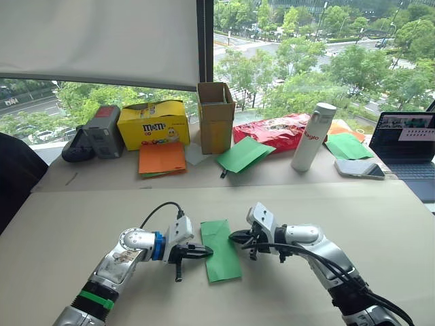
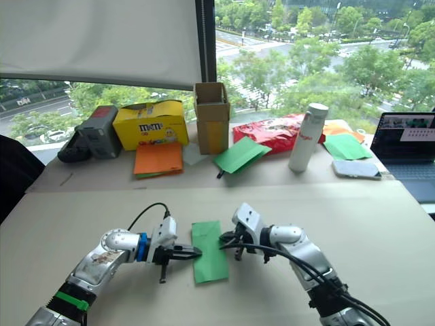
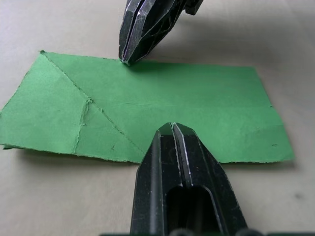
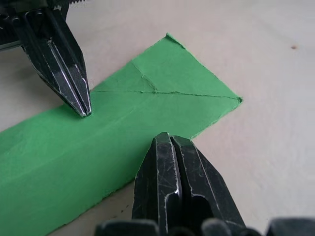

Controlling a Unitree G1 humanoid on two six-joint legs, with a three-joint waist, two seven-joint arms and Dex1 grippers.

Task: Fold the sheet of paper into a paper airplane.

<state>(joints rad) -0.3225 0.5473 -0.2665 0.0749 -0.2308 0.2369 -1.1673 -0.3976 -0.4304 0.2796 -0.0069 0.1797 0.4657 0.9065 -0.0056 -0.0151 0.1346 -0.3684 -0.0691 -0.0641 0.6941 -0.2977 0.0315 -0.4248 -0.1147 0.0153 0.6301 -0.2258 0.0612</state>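
The sheet of paper (image 1: 221, 250) lies flat on the table as a narrow bright green strip between my two grippers, with a diagonal crease near one end (image 3: 98, 110). My left gripper (image 1: 209, 252) is shut, its tip resting on the strip's left long edge (image 3: 172, 129). From the other side, my right gripper (image 1: 233, 238) is also shut and touches the right long edge (image 4: 170, 138). Each wrist view shows the other gripper's shut tip pressing on the far edge of the paper (image 4: 98, 147). Nothing is pinched between either pair of fingers.
At the back of the table stand a yellow box (image 1: 153, 123), an open cardboard box (image 1: 216, 117), a red bag (image 1: 272, 129) and a white bottle (image 1: 312, 136). Orange sheets (image 1: 162, 157) and plain green sheets (image 1: 243, 153) lie there. A phone (image 1: 359, 168) and laptop (image 1: 406, 142) are at right.
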